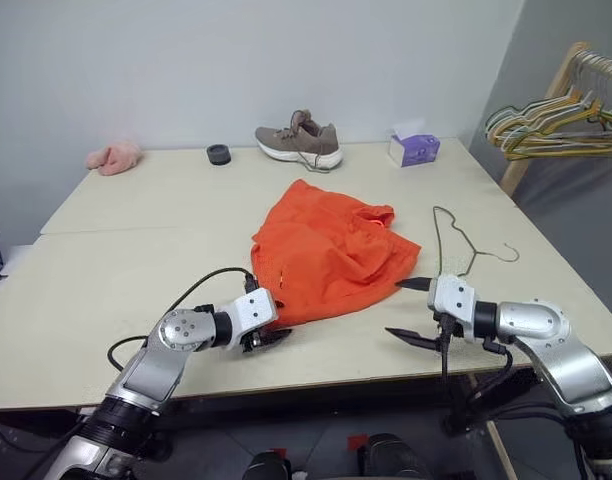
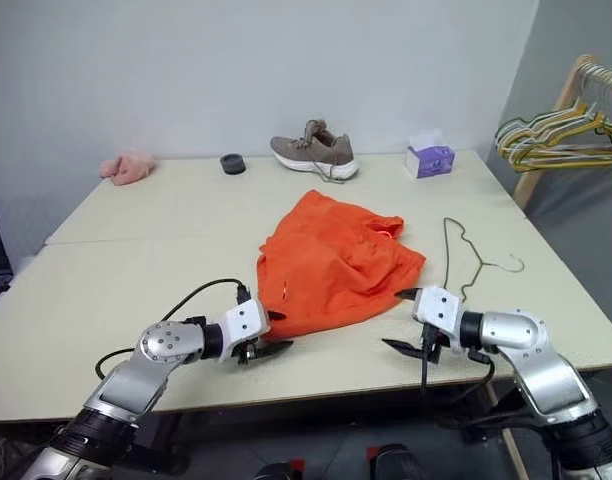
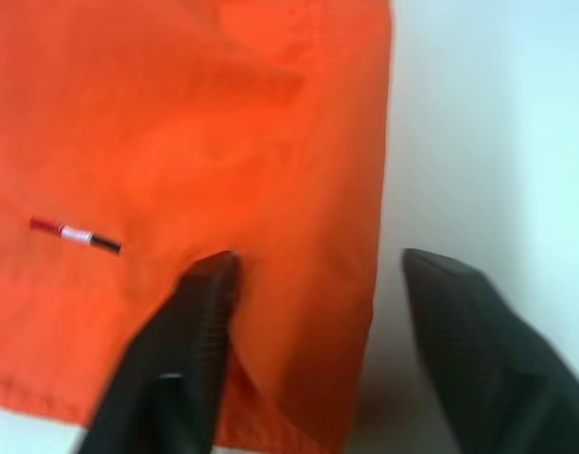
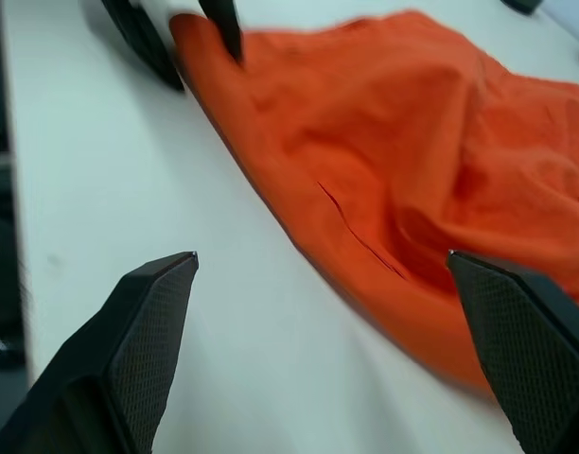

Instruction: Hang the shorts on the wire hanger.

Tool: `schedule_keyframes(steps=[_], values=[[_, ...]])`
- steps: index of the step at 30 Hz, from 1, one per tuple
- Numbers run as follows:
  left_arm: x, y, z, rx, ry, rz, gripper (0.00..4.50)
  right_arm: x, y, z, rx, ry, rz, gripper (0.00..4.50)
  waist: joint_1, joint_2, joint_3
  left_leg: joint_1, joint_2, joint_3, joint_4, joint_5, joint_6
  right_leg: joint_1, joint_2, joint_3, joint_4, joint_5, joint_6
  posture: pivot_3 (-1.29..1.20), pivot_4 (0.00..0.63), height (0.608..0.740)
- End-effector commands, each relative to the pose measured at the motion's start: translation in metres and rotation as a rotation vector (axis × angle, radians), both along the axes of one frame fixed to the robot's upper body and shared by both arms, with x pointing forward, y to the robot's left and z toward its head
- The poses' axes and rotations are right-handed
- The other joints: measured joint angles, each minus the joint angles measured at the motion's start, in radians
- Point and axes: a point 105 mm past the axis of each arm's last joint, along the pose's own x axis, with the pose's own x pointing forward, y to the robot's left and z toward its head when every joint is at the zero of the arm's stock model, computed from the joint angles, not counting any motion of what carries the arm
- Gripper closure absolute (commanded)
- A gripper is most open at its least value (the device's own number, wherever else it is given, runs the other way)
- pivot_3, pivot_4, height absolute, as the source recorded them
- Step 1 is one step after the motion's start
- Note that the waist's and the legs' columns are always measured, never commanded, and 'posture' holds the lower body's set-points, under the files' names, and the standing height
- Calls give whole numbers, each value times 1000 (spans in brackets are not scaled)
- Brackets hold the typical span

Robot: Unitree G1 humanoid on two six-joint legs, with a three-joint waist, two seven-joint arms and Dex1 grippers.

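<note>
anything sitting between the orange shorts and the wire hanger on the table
Nothing visible does. The bright orange fabric shorts lie beside the thin dark wire hanger, with bare pale tabletop between them. The grey shoe and purple tissue box stand far back, out of the way.

pale wall (image 1: 236, 60), beige table (image 1: 116, 260)

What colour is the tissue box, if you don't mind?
Purple tissue box with white tissue, clearest in the left eye view.
</note>
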Motion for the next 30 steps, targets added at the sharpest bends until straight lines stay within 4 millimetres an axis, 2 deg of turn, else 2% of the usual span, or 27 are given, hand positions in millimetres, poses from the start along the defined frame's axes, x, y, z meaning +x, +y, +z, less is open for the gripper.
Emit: schedule_keyframes(steps=[1, 5, 6, 11, 16, 20, 25, 30], values=[[7, 18, -3, 66, -14, 42, 3086, 23, -10, 4, -139, -148, 11, 0, -6, 0, 0, 0, 0, 0, 0, 0, 0, 0, 0, 0, 0, 0, 0, -189, 29, 740], [13, 25, 5, 59, -47, 62, 4370, 53, -15, 3, -316, -297, 55, 0, -27, 2, 1, 0, 0, 0, 0, 0, 0, 1, 0, 0, 1, 0, 0, -185, 28, 740], [13, 27, 8, 52, -52, 66, 4477, 61, -15, 4, -366, -351, 75, 0, -30, 2, 1, 0, 0, 0, 0, 0, 0, 1, 0, 0, 1, 0, 1, -184, 28, 740], [14, 37, 19, 30, -73, 91, 4477, 87, -4, 4, -470, -519, 148, 0, -46, 2, 2, -2, 0, 0, -3, 0, 0, 0, 1, 1, 2, 2, 5, -168, 24, 740], [15, 40, 27, 12, -90, 107, 4477, 103, 12, -8, -555, -611, 221, 0, -53, 3, 2, -2, 0, 0, -9, 1, 0, -1, 1, 2, 2, 1, 3, -145, 19, 740], [10, 39, 31, -2, -82, 101, 4500, 111, 20, -9, -566, -651, 230, 966, -52, 2, 2, -2, 0, 0, -10, 1, 1, -1, 1, 2, 2, 1, 3, -136, 18, 740], [-8, 43, 33, 13, -19, 59, 4500, 114, 25, 5, -532, -684, 244, 2731, -52, 3, 2, -2, 0, 0, -10, 1, 1, -1, 1, 2, 3, 1, 3, -135, 19, 740], [-26, 58, 42, 45, 61, 38, 4500, 103, 23, 14, -519, -653, 319, 4483, -53, 3, 2, -1, 0, -1, -10, 1, 1, -1, 1, 2, 3, 1, 3, -139, 21, 740]])
